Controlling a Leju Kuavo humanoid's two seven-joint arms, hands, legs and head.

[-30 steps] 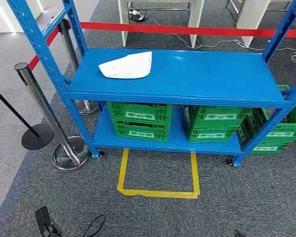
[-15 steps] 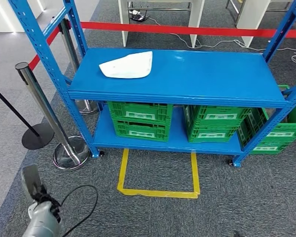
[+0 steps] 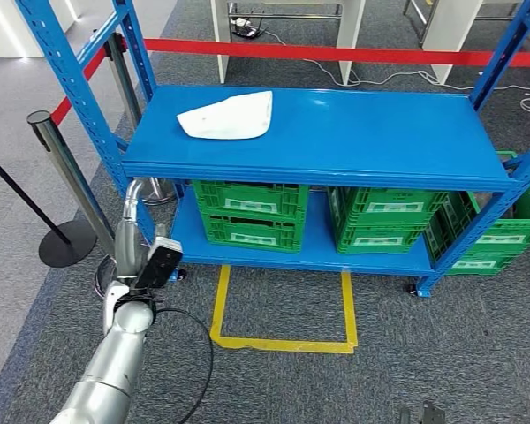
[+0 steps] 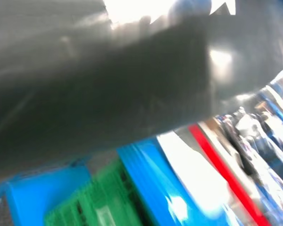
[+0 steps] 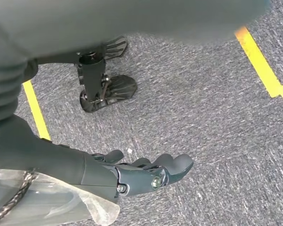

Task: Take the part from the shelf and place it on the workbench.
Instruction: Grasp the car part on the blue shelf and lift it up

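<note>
Left hand [image 3: 130,231] raised by shelf [image 3: 329,141] corner, grip too blurry to tell | right hand [image 5: 147,172] hanging loose, empty | white part [image 3: 228,117] at shelf's 10 o'clock | tip: reach over the edge, come down flat

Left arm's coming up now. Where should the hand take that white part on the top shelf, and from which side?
Probably the white part by its wide, squarer end, which points toward the shelf's middle; the other end tapers to a thin tip near the blue upright. It lies flat and alone on the top shelf, so the left hand should come over the front edge and down from above.
</note>
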